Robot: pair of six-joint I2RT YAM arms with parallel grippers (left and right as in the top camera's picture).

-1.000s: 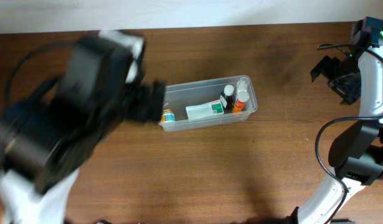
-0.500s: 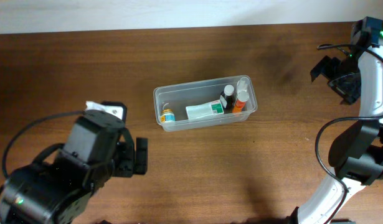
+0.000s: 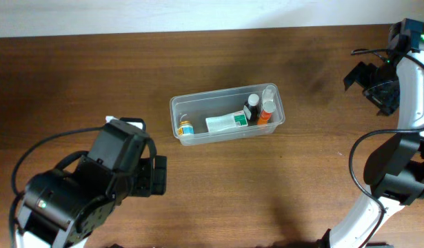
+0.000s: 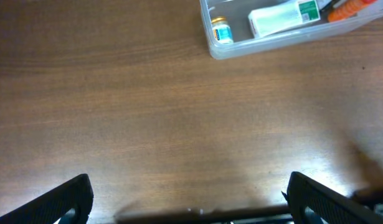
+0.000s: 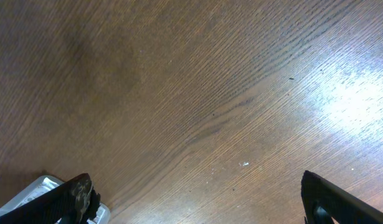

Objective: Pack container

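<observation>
A brown wooden table (image 3: 267,193) meets a white wall (image 3: 198,14) along its far edge. Inside the container (image 3: 198,109) a white-and-green box (image 3: 226,122) lies flat in the middle, with a small bottle (image 3: 186,128) to its left and a dark bottle (image 3: 252,108) and an orange bottle (image 3: 267,111) side by side on its right

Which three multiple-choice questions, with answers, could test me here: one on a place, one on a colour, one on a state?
1. Where is the box? A in the container; B beside it; C under it.
2. Which colours has the box? A red and black; B white and green; C all blue.
3. How is the left hand? A shut on a bottle; B open, empty; C inside the container.
Answers: 1 A: container walls surround it. 2 B: white body, green end. 3 B: fingers wide apart, bare table between.
</observation>
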